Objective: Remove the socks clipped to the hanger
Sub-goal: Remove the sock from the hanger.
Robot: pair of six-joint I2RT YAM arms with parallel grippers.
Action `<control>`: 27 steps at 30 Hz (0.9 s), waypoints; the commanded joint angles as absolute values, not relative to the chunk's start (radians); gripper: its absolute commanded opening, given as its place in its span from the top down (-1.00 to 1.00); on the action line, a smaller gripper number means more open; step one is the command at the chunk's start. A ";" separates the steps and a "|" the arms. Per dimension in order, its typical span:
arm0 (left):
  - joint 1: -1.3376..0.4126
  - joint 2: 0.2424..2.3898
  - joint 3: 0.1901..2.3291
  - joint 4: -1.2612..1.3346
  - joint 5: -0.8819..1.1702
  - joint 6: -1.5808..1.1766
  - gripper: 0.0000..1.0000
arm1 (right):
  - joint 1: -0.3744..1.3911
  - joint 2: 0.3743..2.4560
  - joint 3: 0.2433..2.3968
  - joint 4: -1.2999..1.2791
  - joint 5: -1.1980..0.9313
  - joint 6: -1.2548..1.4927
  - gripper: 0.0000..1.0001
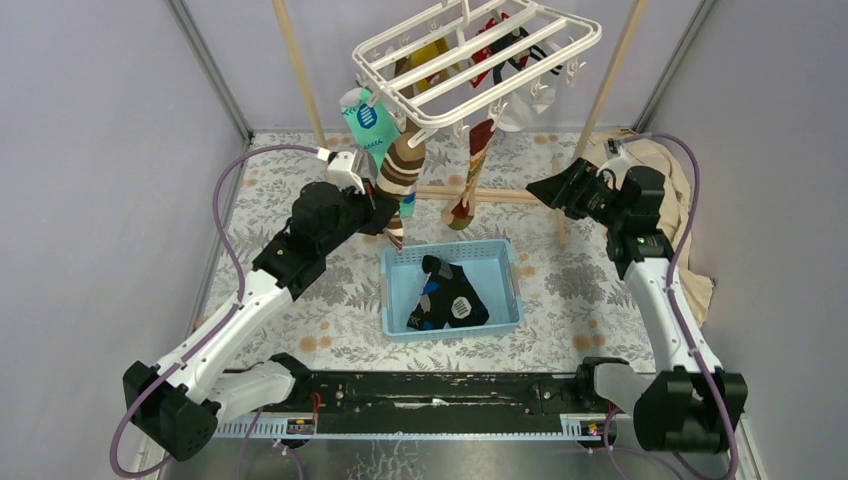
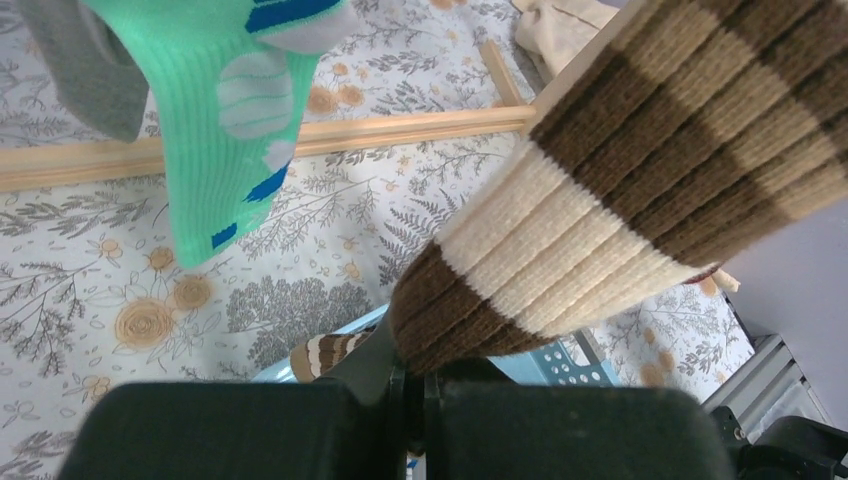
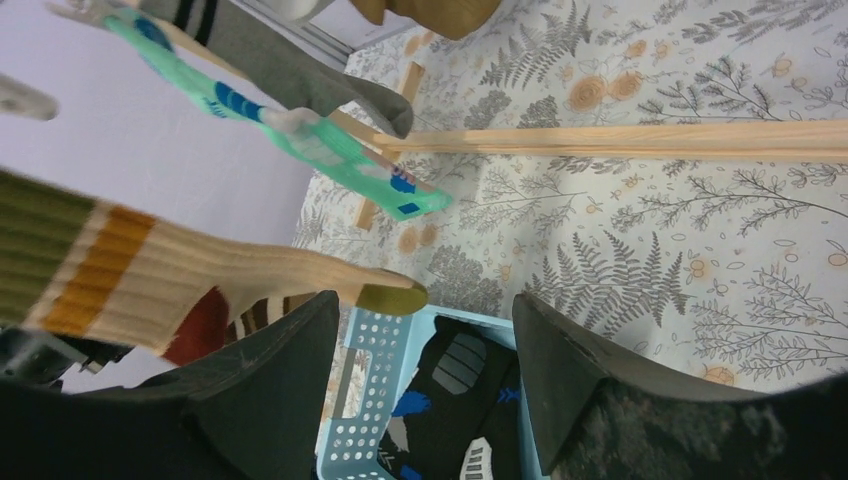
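The white hanger [image 1: 478, 52] hangs tilted over the far side of the table [image 1: 580, 285], with socks [image 1: 440, 55] clipped along it. A brown-striped sock [image 1: 402, 168] dangles from its near-left edge, between a green sock [image 1: 368, 120] and an olive-and-red one [image 1: 470, 180]. The left gripper [image 2: 412, 388] is clamped on the striped sock's lower part, by the far-left corner of a blue basket [image 1: 470, 246] holding black socks [image 1: 452, 298]. The right gripper [image 3: 425, 320] hangs well apart on the right, jaws wide and empty.

The overhead camera looks down on the whole table [image 1: 560, 290]; both close-in wrist cameras share the blue basket [image 3: 365, 410].
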State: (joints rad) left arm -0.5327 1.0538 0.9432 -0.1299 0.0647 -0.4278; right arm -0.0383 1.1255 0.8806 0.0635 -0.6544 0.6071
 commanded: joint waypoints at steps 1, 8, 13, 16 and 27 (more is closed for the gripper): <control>-0.532 1.045 1.004 -0.237 0.107 -0.445 1.00 | -0.040 1.009 0.885 0.034 -0.668 0.593 -0.44; -0.543 1.037 1.004 -0.288 0.163 -0.481 1.00 | -0.040 0.879 0.916 0.036 -0.723 0.667 -0.53; -0.562 1.034 0.997 -0.306 0.170 -0.491 0.99 | -0.040 0.836 0.941 0.085 -0.789 0.736 -0.63; -0.570 1.038 0.995 -0.310 0.171 -0.489 0.99 | -0.040 0.808 0.948 0.137 -0.820 0.790 -0.65; -0.580 1.052 1.013 -0.325 0.178 -0.489 0.99 | -0.035 0.774 1.066 0.199 -0.832 0.905 -0.38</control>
